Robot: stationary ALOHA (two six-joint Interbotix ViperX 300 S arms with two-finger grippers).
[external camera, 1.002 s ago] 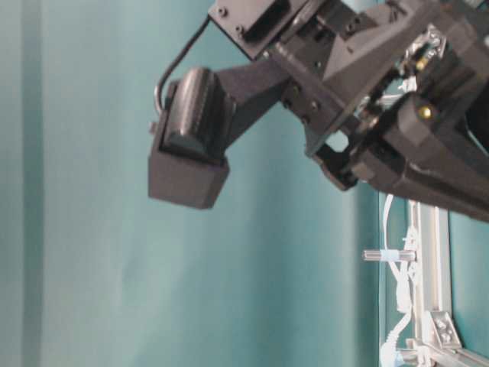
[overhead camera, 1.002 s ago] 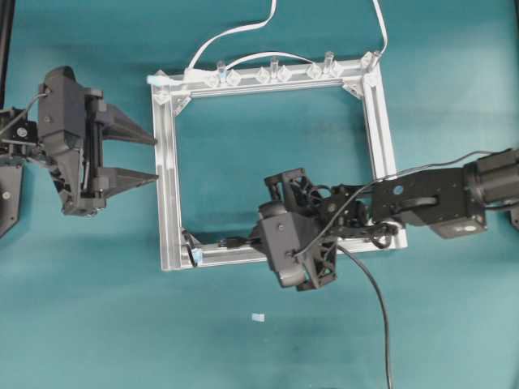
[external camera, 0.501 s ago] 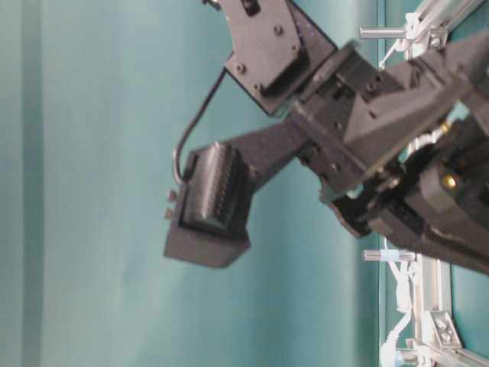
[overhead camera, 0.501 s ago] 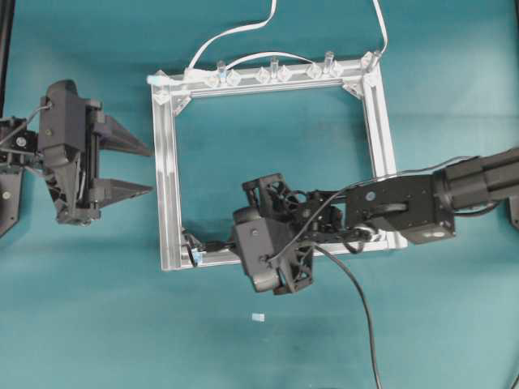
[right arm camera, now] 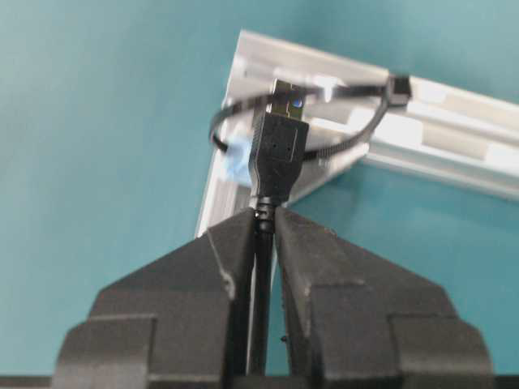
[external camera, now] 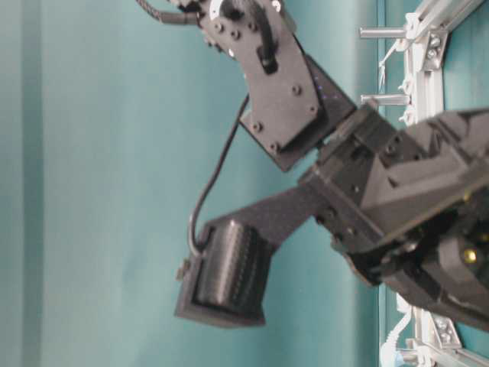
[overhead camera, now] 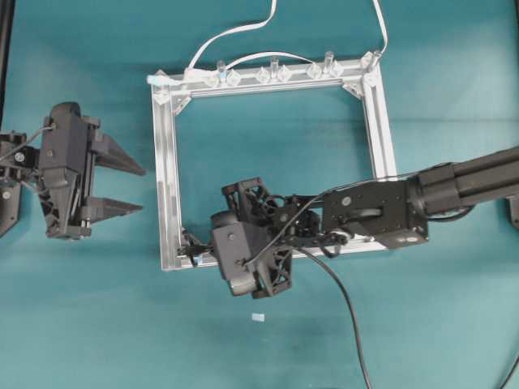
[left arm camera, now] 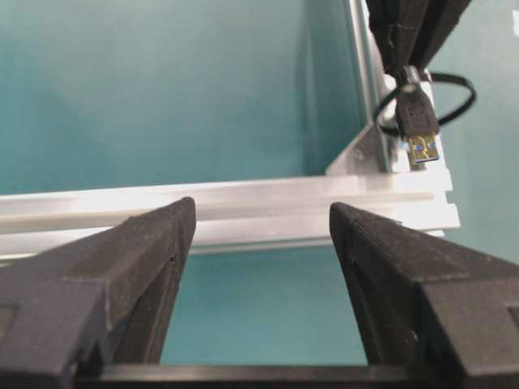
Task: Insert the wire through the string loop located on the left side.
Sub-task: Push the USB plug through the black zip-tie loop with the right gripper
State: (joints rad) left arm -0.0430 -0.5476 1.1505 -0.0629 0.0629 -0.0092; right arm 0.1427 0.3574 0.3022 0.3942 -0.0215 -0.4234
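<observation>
The wire is a black cable ending in a USB plug. My right gripper is shut on it just behind the plug. The plug's metal tip sits inside the ring of the string loop, a thin dark band with a pale-blue tab, at the frame's corner. Overhead, the right gripper is at the frame's lower-left corner, and the cable trails toward the near edge. From the left wrist, the plug hangs with the loop around it. My left gripper stands open and empty, left of the frame.
A square aluminium frame lies on the teal table, with clear clips and white cables along its far rail. A small pale scrap lies in front of it. The right arm fills the table-level view.
My right arm has slid left along the frame's near rail, carrying the plug to the corner loop. The left gripper has drifted slightly left and stayed open.
</observation>
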